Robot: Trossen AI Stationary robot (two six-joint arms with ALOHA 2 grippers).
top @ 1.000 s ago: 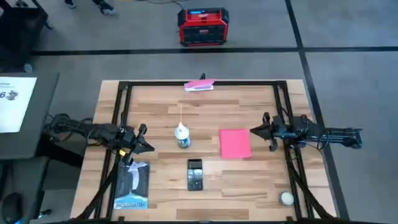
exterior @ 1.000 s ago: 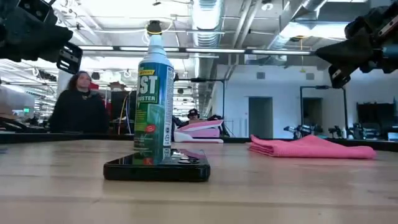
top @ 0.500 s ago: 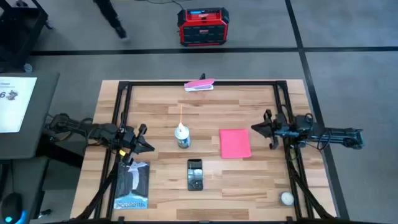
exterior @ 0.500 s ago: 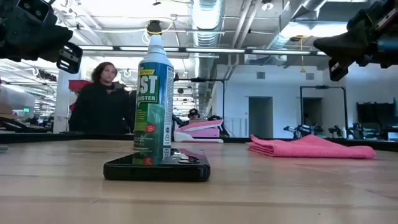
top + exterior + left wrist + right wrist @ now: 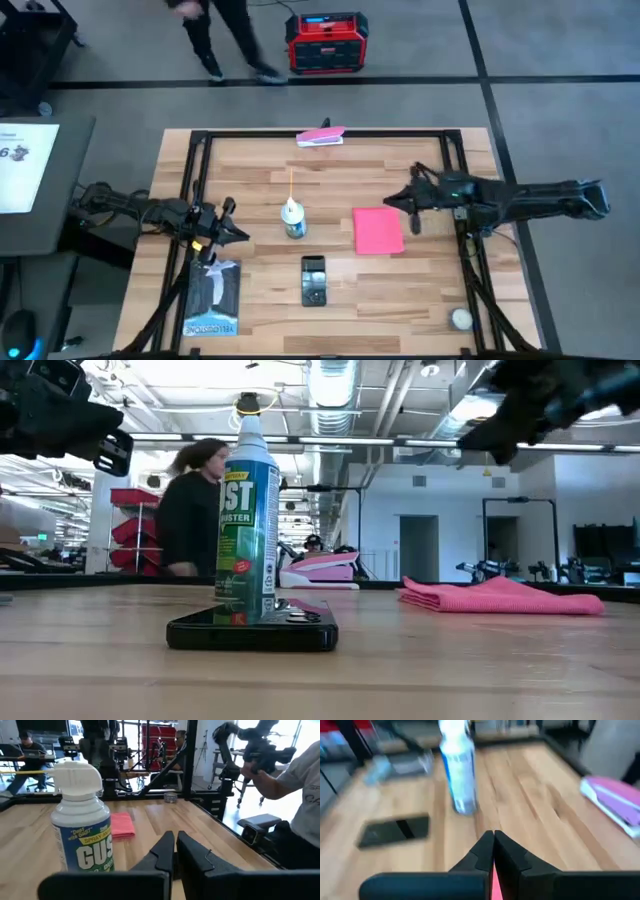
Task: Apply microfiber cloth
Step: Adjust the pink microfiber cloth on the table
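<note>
A folded bright pink microfiber cloth [image 5: 378, 230] lies untouched on the wooden counter [image 5: 250, 170], right of a black phone [image 5: 313, 280]. The right gripper [image 5: 408, 205] hovers beside its far corner, fingers closed and empty; grasping and wiping remain.

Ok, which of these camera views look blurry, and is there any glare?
Right wrist view: smeared throughout, the spray can and phone soft-edged. Low view: the right arm is a dark streak at the top, bright ceiling lights wash out the background, the pink cloth stays sharp. High view: the walking person is blurred. Left wrist view: fairly crisp.
</note>
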